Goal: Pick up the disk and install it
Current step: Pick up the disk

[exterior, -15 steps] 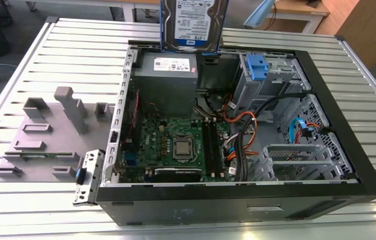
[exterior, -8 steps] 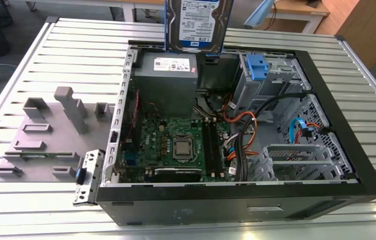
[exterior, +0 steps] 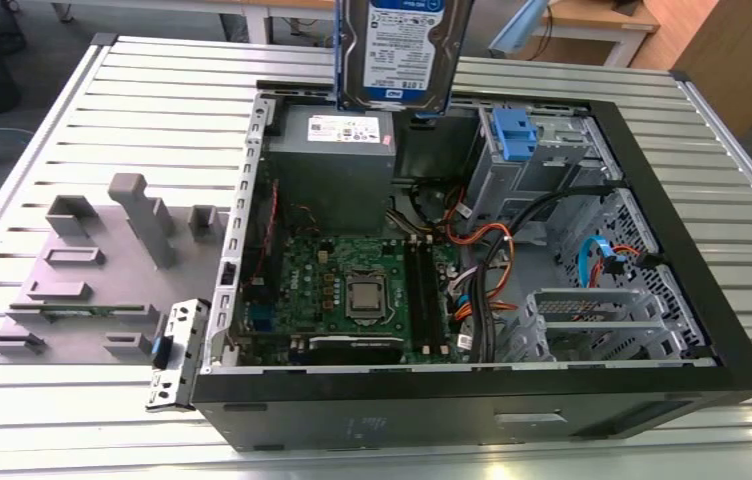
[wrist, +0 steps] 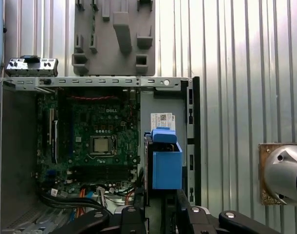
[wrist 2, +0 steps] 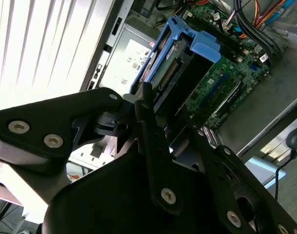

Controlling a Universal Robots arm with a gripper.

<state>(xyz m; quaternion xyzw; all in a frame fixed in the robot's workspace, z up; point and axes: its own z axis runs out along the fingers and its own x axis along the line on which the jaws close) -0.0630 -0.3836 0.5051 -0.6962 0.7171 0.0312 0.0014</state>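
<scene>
Disk (exterior: 396, 50) held upright, gripper (wrist: 160, 212) clamped narrow on its blue carrier, above open computer case (exterior: 390, 410)

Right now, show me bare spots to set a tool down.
Bare slatted metal table lies along the near edge, before the open black computer case, and on the exterior view's right of it. Crowded: the grey moulded fixture plate, and the case interior, tangled with orange and black cables.

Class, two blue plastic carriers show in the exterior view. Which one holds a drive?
The one hanging above the case, framing the silver labelled disk. The bracket inside the case carries no drive.
</scene>
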